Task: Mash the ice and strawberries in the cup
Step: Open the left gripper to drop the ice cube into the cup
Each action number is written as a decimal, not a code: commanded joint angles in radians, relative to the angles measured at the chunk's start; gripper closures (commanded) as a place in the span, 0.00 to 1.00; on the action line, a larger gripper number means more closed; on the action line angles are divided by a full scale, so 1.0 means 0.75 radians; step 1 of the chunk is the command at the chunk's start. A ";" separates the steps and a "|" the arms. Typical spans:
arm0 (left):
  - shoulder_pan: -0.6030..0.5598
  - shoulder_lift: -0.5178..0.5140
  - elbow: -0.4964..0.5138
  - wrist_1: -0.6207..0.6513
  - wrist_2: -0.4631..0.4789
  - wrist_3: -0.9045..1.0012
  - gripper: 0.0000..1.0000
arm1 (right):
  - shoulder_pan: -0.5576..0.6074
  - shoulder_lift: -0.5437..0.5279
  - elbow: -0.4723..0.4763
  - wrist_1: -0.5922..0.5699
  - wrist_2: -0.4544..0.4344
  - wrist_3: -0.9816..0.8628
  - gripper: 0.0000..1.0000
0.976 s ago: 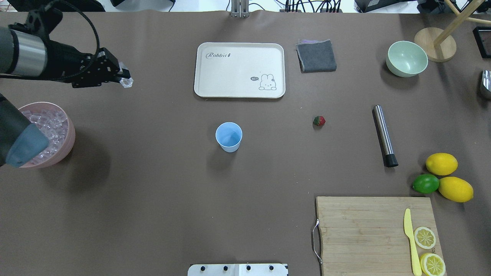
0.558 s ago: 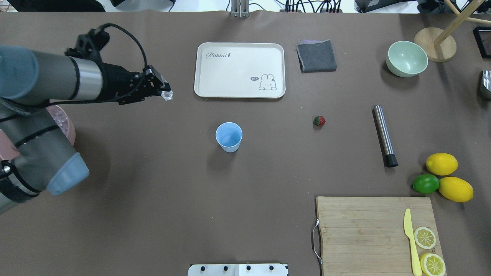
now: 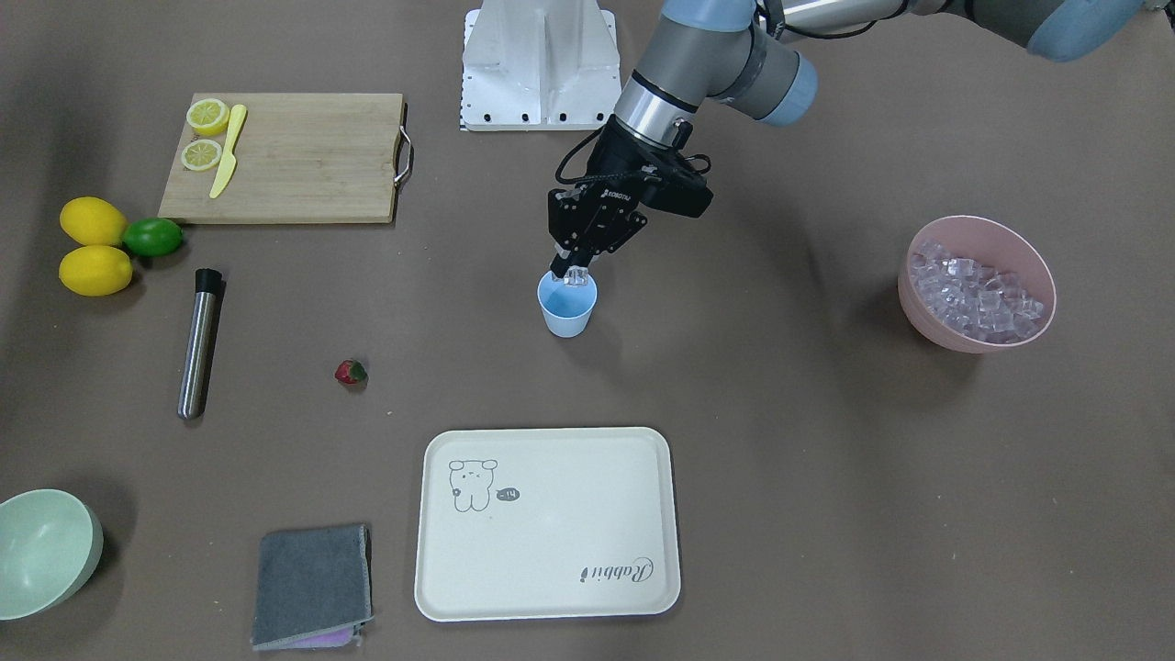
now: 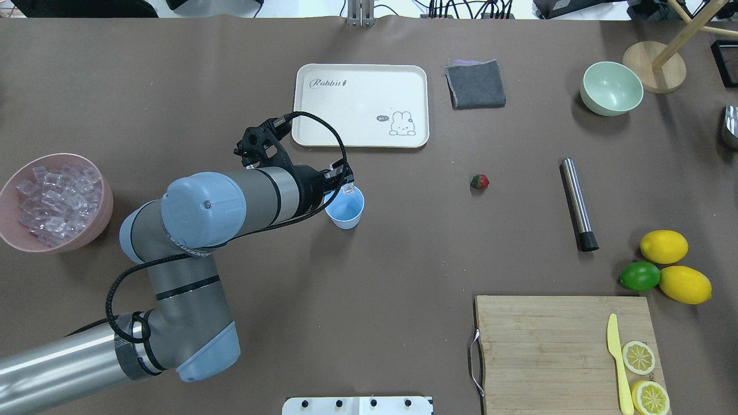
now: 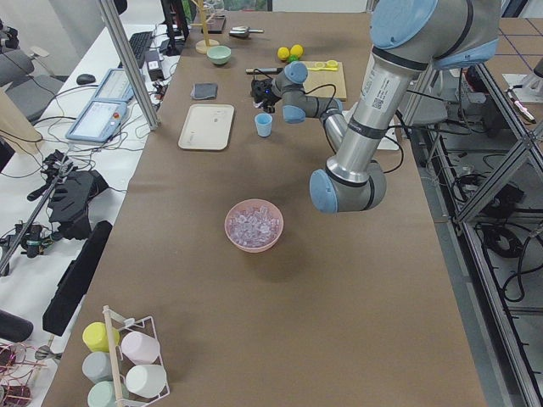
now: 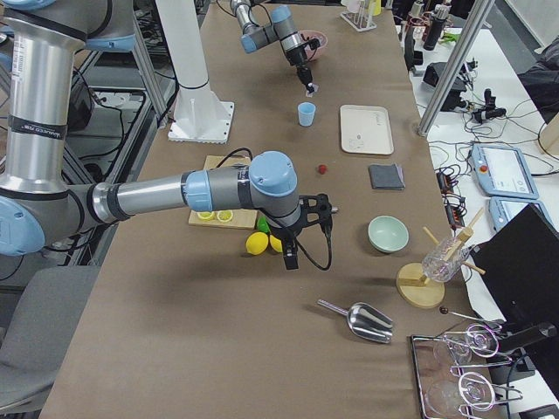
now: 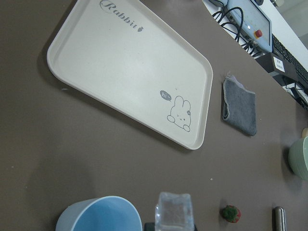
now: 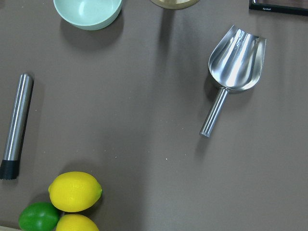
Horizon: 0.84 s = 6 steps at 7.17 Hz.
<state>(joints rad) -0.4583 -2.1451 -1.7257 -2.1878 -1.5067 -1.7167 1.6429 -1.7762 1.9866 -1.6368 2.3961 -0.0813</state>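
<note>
The light blue cup stands upright mid-table, also in the front view. My left gripper hangs just over its rim, shut on one clear ice cube; the left wrist view has that cube beside the cup's mouth. More ice fills the pink bowl at the left. The red strawberry lies on the table to the cup's right. My right gripper shows only in the exterior right view, above the lemons; it is empty, but I cannot tell whether it is open or shut.
A cream tray lies behind the cup. A steel muddler, lemons, a lime and a cutting board with a yellow knife sit right. Grey cloth, green bowl, metal scoop lie farther out.
My left arm has swung right from beside the pink bowl to the cup, carrying the ice cube. The pink bowl is now uncovered.
</note>
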 commanded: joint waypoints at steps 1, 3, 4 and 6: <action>0.014 -0.001 0.033 0.000 0.025 0.000 1.00 | 0.000 0.000 0.000 0.000 0.000 0.000 0.00; 0.036 0.001 0.033 0.002 0.033 0.002 1.00 | 0.000 0.000 0.000 0.000 0.000 0.000 0.00; 0.038 -0.001 0.033 0.002 0.047 0.002 1.00 | 0.000 0.000 0.000 0.000 0.000 0.000 0.00; 0.036 0.003 0.031 0.002 0.047 0.012 0.21 | 0.000 0.000 0.000 0.000 0.000 0.000 0.00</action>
<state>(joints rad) -0.4316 -2.1444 -1.7020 -2.1859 -1.4726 -1.7131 1.6429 -1.7763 1.9865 -1.6368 2.3961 -0.0813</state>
